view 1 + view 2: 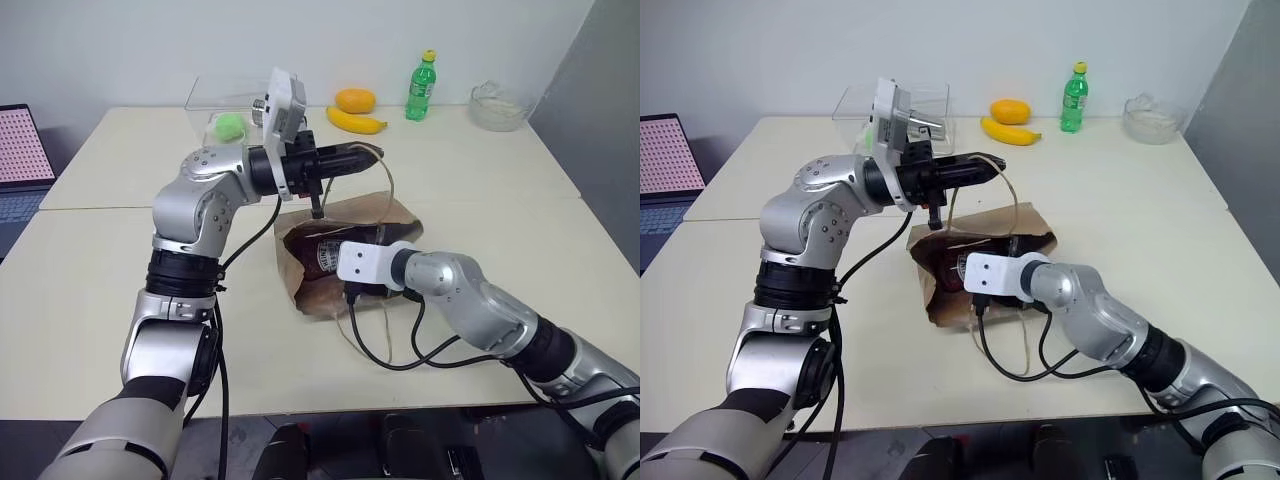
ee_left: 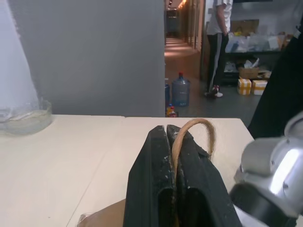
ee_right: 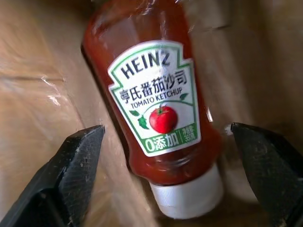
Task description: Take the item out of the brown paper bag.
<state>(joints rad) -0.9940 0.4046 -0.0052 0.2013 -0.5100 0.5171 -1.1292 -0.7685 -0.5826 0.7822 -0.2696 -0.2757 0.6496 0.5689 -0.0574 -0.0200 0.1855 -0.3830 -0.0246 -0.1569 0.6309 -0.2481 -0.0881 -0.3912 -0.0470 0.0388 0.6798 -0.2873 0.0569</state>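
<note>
I have the left gripper clenched on one of the thin tan cord handles of the rectangular brown kraft paper bag, lifting it so the mouth of the bag stays up and open beneath that hand. My right gripper is spread wide, both black fingers apart and holding nothing, and it sits at the bag's opening, pointing in.

The item is a glossy red plastic ketchup bottle with a green-edged white label and a white cap, lying inside the bag on the brown paper. From the right gripper it lies straight ahead, between the two open fingers, cap end nearest me and the red body running away from the fingertips. So its long axis runs roughly along the gripper's own pointing line, tilted slightly, and the fingers flank its width near the cap.

The right arm is clearly the nearer one, and the left is occupied with the handle. I judge the next move to be a short push forward, then closing across the lower body just beyond the cap
</note>
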